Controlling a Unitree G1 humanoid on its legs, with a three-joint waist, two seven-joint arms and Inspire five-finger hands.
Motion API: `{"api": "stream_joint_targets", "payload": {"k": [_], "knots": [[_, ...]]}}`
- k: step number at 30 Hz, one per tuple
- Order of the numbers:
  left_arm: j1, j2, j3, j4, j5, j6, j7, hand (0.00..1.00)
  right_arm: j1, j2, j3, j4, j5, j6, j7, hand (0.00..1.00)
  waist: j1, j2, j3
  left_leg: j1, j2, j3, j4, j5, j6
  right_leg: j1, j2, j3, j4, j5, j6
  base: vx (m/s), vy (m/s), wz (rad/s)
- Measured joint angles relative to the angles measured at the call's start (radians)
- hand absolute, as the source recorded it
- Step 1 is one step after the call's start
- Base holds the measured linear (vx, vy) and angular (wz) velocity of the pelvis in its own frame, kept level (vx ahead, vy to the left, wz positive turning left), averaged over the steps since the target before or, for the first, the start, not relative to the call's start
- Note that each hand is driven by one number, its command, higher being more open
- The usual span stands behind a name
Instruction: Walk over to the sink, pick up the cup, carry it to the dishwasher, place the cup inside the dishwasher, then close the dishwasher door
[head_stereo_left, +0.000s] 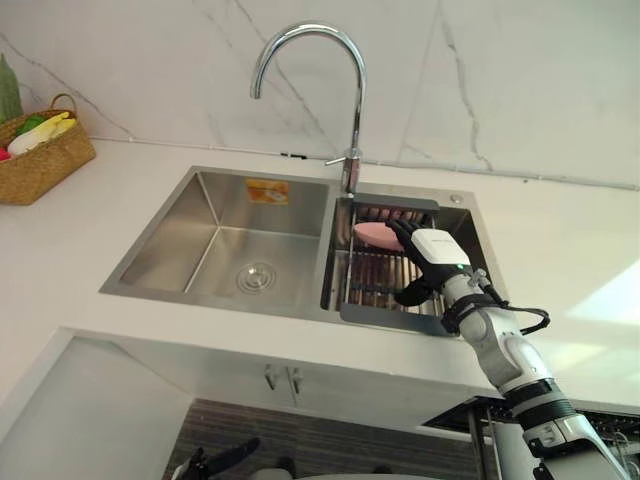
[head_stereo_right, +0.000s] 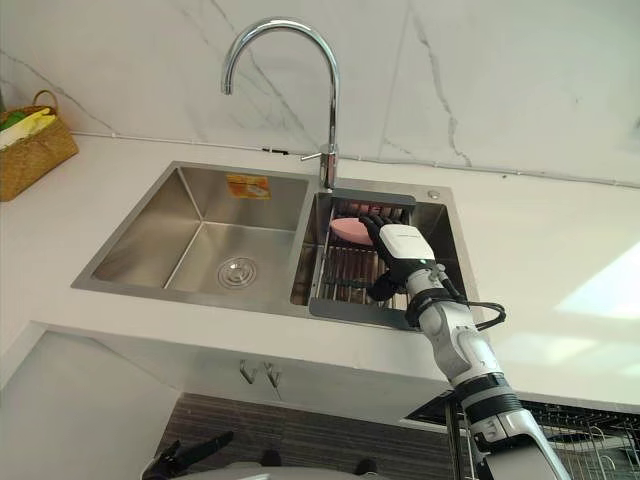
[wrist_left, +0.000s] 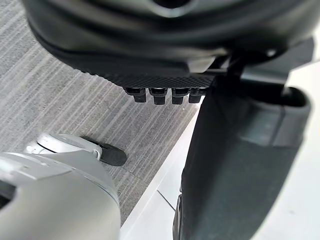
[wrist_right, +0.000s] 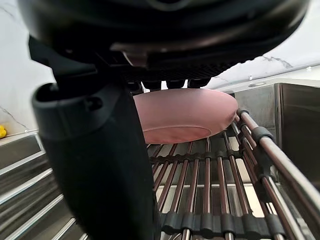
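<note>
Right wrist view is showing the right hand (wrist_right: 95, 165), fingers open and holding nothing, reaching for the pink cup (wrist_right: 185, 112) lying on the rack (wrist_right: 220, 223) in the sink (head_stereo_left: 160, 250), so the walking is done and grabbing, carrying and loading are waiting.

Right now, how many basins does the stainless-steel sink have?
2: a wide left basin with a round drain, and a narrower right basin holding the dark slatted rack and pink cup.

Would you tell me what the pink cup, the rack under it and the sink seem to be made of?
Cup: matte pink, plastic or ceramic; unclear. Rack: shiny metal rods with dark rubbery sleeves. Sink: brushed stainless steel, soft reflections.
</note>
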Motion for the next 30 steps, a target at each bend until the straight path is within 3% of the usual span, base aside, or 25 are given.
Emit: {"api": "stream_joint_targets", "payload": {"k": [8,9,18,30], "knots": [[-0.003,-0.016,0.0,0.0,0.002,-0.014,0.0,1.0,-0.081,0.012,0.023,0.125,-0.03,0.042,-0.072,1.0,0.024,0.006,0.007,-0.006,-0.007,-0.021,-0.001,0.005,0.003,0.004,-0.006,-0.015,0.0,0.001,0.002,0.0,0.015,0.08],[-0.002,-0.018,0.0,0.0,0.002,-0.017,0.0,1.0,-0.094,0.018,0.023,0.144,-0.031,0.043,-0.084,0.0,0.024,0.006,0.01,-0.007,-0.008,-0.022,-0.001,0.005,0.004,0.005,-0.007,-0.016,0.0,0.001,0.003,0.0,0.014,0.03],[-0.002,-0.02,0.0,0.001,0.022,-0.032,-0.001,1.0,-0.168,0.044,0.035,0.197,-0.079,0.068,-0.175,0.0,0.03,0.005,0.027,-0.01,-0.01,-0.025,-0.002,0.005,0.004,0.003,-0.008,-0.019,0.0,0.001,0.004,0.0,0.001,0.0],[0.003,-0.021,0.001,0.01,0.024,-0.099,-0.005,1.0,-0.181,0.045,0.047,0.214,-0.12,0.076,-0.463,0.0,0.029,0.006,0.034,-0.012,-0.01,-0.021,-0.002,0.005,0.004,-0.002,-0.009,-0.014,0.0,0.002,0.005,0.0,0.001,-0.01]]}}
